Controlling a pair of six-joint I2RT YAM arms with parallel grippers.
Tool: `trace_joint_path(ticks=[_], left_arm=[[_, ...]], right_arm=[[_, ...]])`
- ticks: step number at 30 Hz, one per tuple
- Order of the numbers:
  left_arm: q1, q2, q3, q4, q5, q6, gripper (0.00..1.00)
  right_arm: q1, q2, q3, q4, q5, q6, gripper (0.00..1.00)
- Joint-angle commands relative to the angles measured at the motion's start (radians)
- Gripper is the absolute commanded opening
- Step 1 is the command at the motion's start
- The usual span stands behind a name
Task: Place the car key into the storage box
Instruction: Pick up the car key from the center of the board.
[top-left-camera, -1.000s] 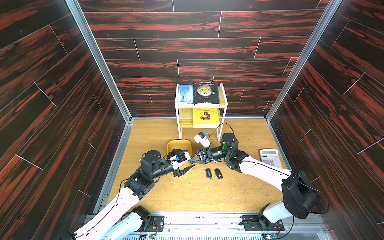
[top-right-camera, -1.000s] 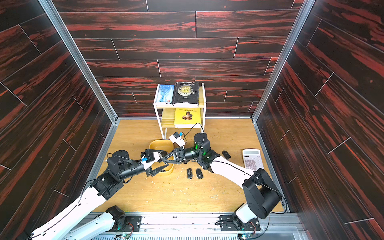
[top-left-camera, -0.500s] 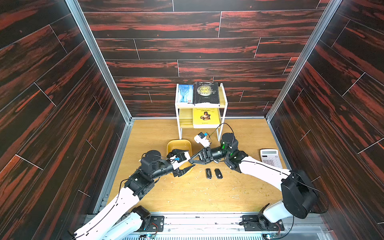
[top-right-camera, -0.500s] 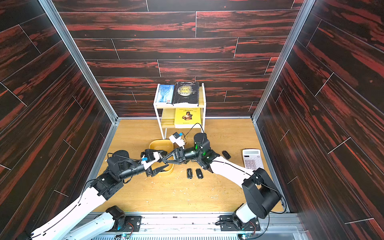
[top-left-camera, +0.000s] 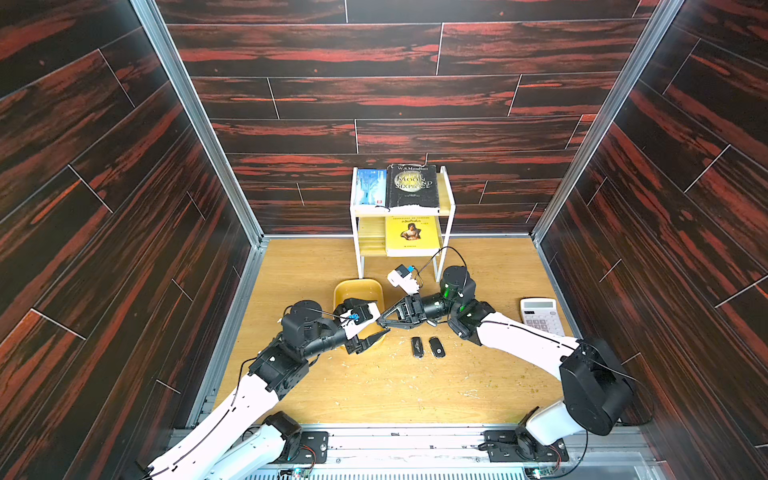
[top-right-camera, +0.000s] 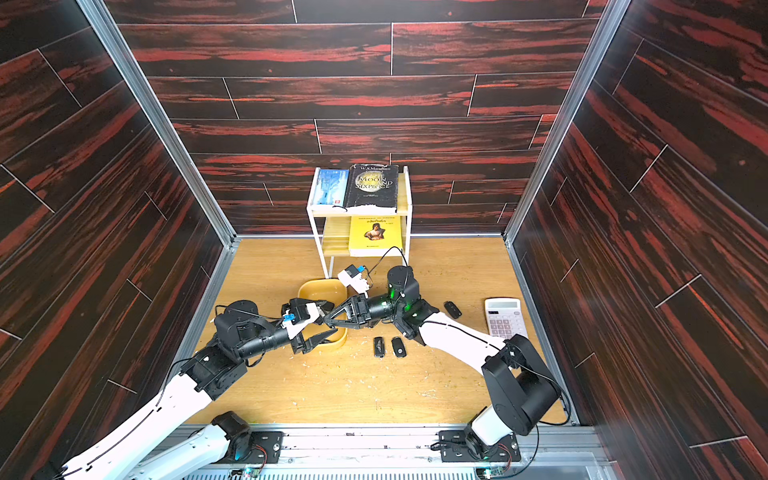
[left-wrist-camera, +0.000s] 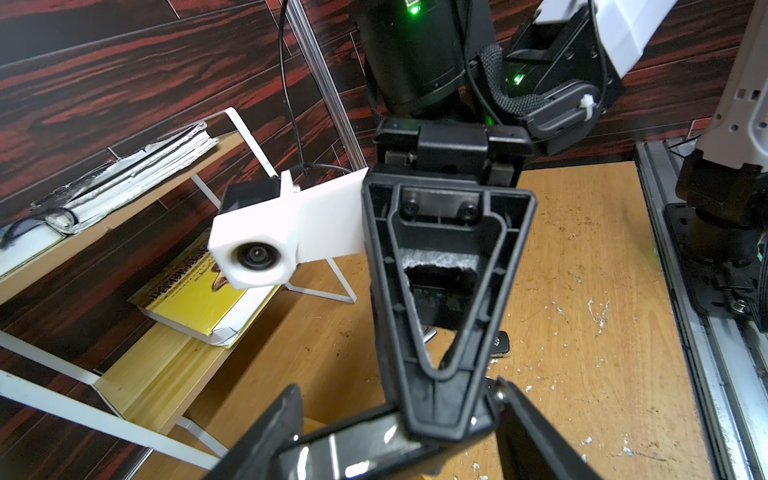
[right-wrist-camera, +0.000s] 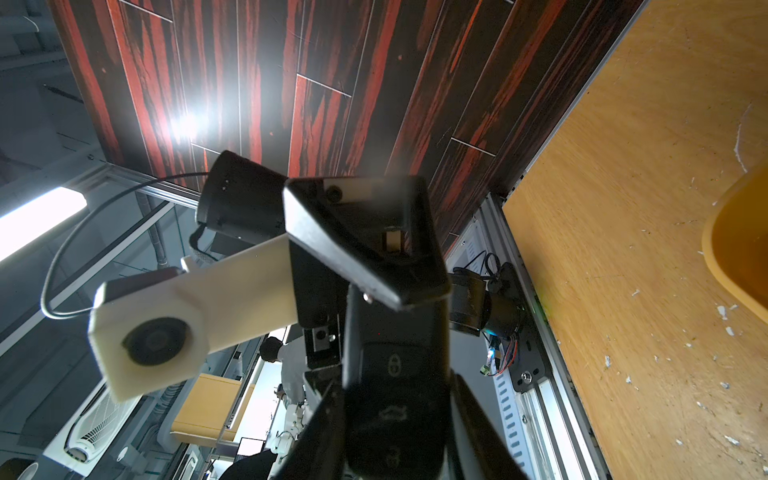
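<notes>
Left pincer (left-wrist-camera: 397, 392) pinches the car key (right-wrist-camera: 399, 353) with padlock icons; right pincer (right-wrist-camera: 397, 386) flanks it, grip unclear. Upper-centre black book (top-left-camera: 411, 185) reads "W.S. Maugham, The Moon and Sixpence"

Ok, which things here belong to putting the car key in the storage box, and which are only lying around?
Job: car key held in the air; yellow storage box; perhaps three more keys on the table.
Lying around: calculator; white shelf; books.
</notes>
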Motion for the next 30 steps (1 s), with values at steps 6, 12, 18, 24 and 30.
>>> trace_joint_path(ticks=[6,12,18,24,30], left_arm=[[-0.007,-0.001,0.004,0.02,0.032,-0.02,0.37],[-0.006,-0.012,-0.029,0.059,-0.01,-0.045,0.39],[-0.007,-0.013,-0.055,0.068,-0.034,-0.059,0.42],[-0.006,0.006,-0.062,0.071,-0.051,-0.069,0.43],[0.004,0.038,-0.073,0.079,-0.087,-0.076,0.43]], right_arm=[[0.005,0.035,0.02,0.032,0.01,-0.022,0.68],[0.003,0.049,0.025,0.041,0.006,-0.022,0.7],[-0.04,0.043,0.014,0.074,0.005,-0.021,0.76],[-0.108,0.033,0.011,0.097,-0.008,-0.011,0.8],[-0.2,-0.016,-0.018,0.087,-0.022,-0.012,0.8]])
